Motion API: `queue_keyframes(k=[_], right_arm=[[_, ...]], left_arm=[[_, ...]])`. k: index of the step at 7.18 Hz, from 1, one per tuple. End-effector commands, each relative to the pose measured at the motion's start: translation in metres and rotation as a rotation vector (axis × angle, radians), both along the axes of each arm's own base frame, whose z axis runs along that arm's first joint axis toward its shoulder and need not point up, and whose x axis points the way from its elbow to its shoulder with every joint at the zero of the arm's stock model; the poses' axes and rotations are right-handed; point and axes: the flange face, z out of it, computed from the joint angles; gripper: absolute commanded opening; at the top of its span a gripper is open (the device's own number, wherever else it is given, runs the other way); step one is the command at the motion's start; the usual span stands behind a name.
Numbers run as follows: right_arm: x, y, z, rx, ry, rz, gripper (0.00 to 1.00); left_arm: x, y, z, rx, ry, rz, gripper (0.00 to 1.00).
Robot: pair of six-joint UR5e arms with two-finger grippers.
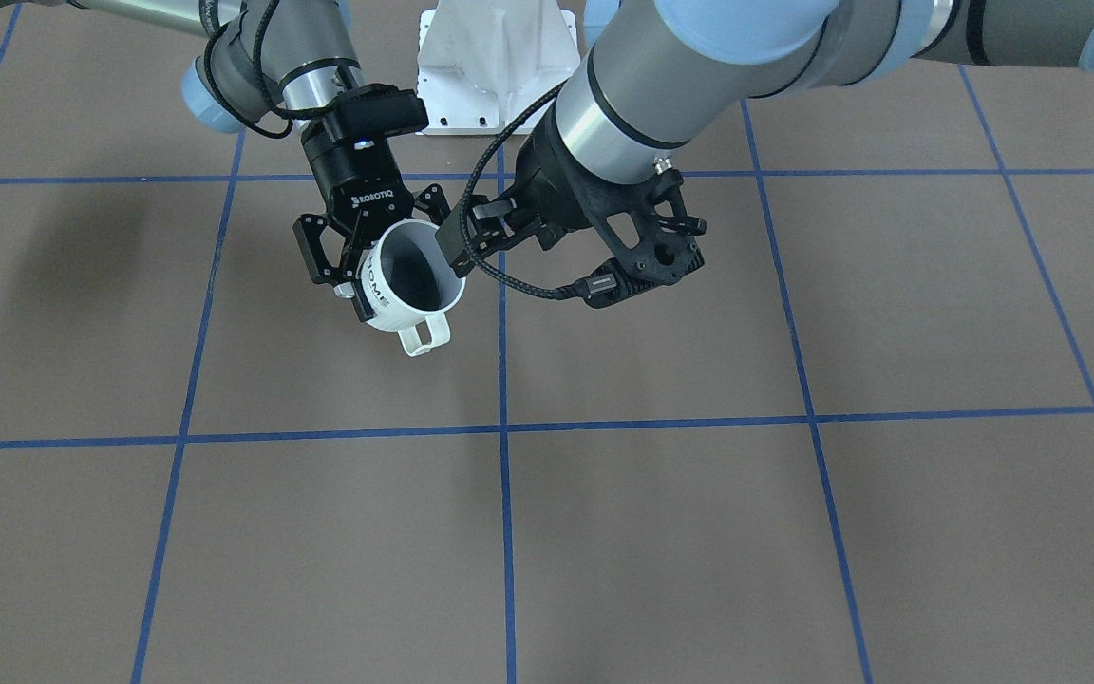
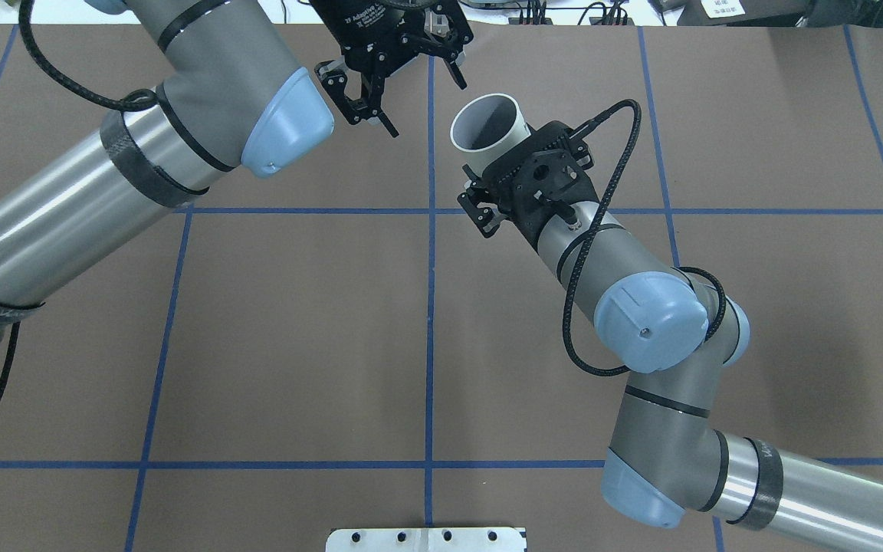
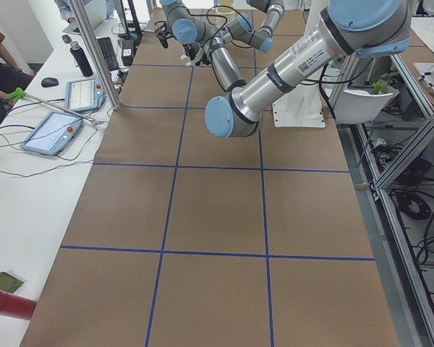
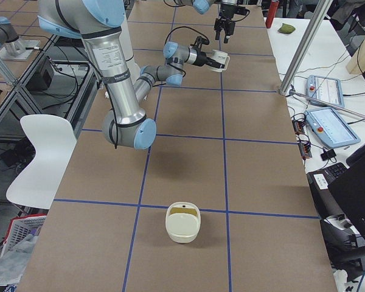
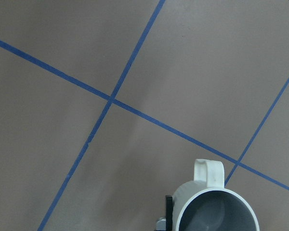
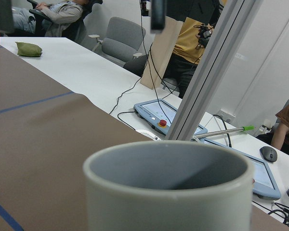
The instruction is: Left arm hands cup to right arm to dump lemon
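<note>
Right gripper (image 1: 397, 268), black two-finger type with white ROBOTIQ lettering: you see it clamped on the white ceramic mug (image 2: 487, 123), which has a grey inside and black lettering, one finger on either side of the body. You find the mug held tilted above the brown table with blue tape grid (image 1: 699, 532), just to the robot's right of the centre line, loop handle away from the robot. Left gripper (image 2: 426, 107): fingers spread wide, holding nothing, near the mug's rim, apart from it in the overhead view.
</note>
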Motion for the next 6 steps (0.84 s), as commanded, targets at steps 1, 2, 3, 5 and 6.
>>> queue_keyframes(k=[1, 2, 3, 5, 6], right_arm=[[0.002, 0.003, -0.004, -0.003, -0.017, -0.004, 0.03], [0.002, 0.003, -0.005, -0.002, -0.018, -0.004, 0.03], [0.002, 0.003, -0.004, -0.003, -0.017, -0.004, 0.03], [0.003, 0.003, -0.005, -0.003, -0.021, -0.003, 0.03], [0.003, 0.002, -0.005, -0.004, -0.021, -0.003, 0.04]], left_arm=[[0.016, 0.011, -0.001, 0.003, 0.0, 0.025, 0.83], [0.016, 0.012, -0.001, 0.005, 0.001, 0.026, 0.8], [0.02, 0.015, 0.0, 0.003, 0.0, 0.032, 0.77], [0.033, 0.024, -0.001, 0.004, 0.0, 0.054, 0.76], [0.038, 0.027, 0.0, 0.001, -0.003, 0.061, 0.74]])
